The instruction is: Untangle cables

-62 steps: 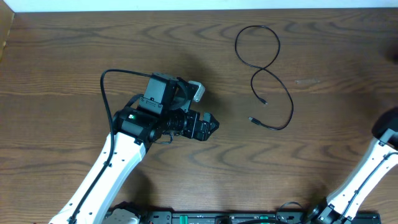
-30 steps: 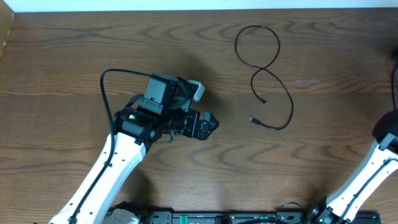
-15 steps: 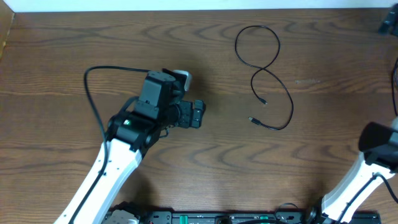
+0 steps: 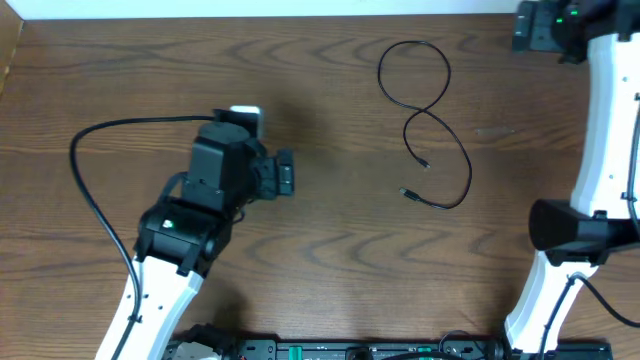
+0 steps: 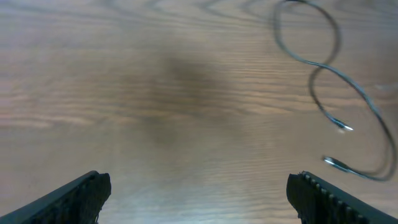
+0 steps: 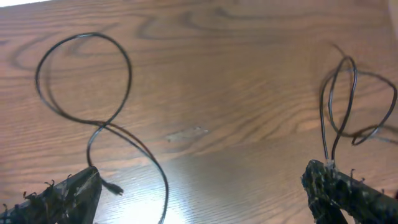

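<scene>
Cable [image 4: 427,112] lies in a loose black figure-eight at 2 o'clock on the worktop [image 4: 330,270]. We see our left tool [image 5: 199,190] at 9 o'clock and right tool [image 6: 202,183] farther out at 2 o'clock, both spread wide. Another thin cord [image 6: 323,124] loops beside the right one.

Overhead looks straight down on the whole table [image 4: 330,260]. Both wrist cameras tilt down, well above it, and all three catch the black cable [image 4: 428,111].

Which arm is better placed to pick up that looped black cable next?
Probably right: the right gripper, open, is nearer the black cable and views its loop. The left gripper, also open, sits farther off.
</scene>
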You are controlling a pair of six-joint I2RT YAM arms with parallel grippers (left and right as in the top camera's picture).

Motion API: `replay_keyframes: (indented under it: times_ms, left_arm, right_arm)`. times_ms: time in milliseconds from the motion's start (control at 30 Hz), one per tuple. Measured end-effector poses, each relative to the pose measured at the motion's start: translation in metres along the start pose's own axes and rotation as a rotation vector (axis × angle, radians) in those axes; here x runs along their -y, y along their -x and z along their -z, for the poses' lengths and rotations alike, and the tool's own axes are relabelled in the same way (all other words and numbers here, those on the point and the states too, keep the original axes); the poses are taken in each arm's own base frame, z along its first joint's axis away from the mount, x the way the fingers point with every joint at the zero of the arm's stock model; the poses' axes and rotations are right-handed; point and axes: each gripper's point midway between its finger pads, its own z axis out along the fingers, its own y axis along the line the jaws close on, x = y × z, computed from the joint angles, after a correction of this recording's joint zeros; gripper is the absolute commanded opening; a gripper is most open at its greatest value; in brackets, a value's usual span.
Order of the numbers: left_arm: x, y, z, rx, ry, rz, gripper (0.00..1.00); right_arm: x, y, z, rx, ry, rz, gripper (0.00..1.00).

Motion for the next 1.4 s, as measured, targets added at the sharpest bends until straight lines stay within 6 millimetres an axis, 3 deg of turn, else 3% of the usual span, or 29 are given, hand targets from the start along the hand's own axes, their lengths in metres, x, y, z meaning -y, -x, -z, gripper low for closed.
replay_keyframes:
  times_ms: [100, 300, 500, 700, 867, 1100, 1400]
  left_arm:
    - [-0.017, 0.002, 0.0, 0.003, 0.04, 0.041, 0.96]
    - [-0.031, 0.006, 0.002, 0.011, 0.056, 0.077, 0.96]
    - [-0.027, 0.008, 0.003, 0.017, 0.023, 0.083, 0.96]
    - [-0.023, 0.009, 0.003, 0.02, 0.001, 0.083, 0.96]
    - [-0.021, 0.017, 0.003, 0.054, -0.011, 0.069, 0.96]
    - [-0.02, 0.021, 0.003, 0.069, -0.014, 0.03, 0.96]
    - [-0.02, 0.02, 0.003, 0.068, -0.014, -0.004, 0.96]
  right_arm:
    - [-0.01, -0.001, 0.014, 0.024, -0.003, 0.024, 0.99]
    - [0.005, -0.008, 0.041, 0.056, -0.048, -0.005, 0.99]
    - [0.032, -0.047, 0.07, 0.108, -0.119, -0.027, 0.99]
    - [0.037, -0.084, 0.066, 0.235, -0.093, -0.013, 0.99]
    - [0.013, -0.11, 0.029, 0.241, 0.018, 0.025, 0.99]
    - [-0.037, -0.148, -0.07, 0.157, 0.205, 0.071, 0.99]
    - [-0.089, -0.168, -0.147, 0.045, 0.399, 0.132, 0.99]
